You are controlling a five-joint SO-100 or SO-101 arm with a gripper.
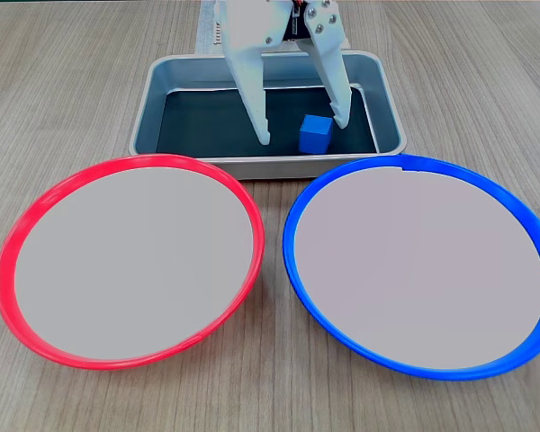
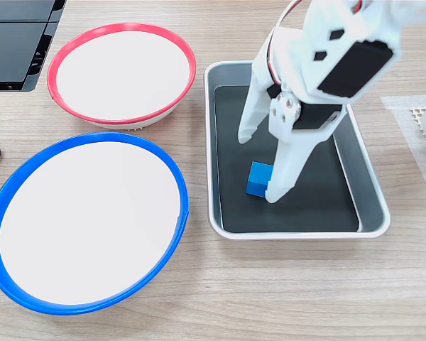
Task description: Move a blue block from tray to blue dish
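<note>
Fixed views: gripper (image 1: 302, 131) spread wide inside the tray (image 1: 391, 112), blue block (image 1: 314, 132) hugging the three-o'clock finger. Off-centre closing could shove it sideways; blue dish (image 1: 342, 180) waits at five o'clock.

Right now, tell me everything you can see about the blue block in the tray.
The blue block is a small, solid, bright-blue cube with plain faces, looking like painted wood or plastic. It sits flat and upright on the dark bottom of the tray, toward the side nearest the blue dish. The open tool straddles it, with one white fingertip right beside it; actual contact cannot be told.
</note>
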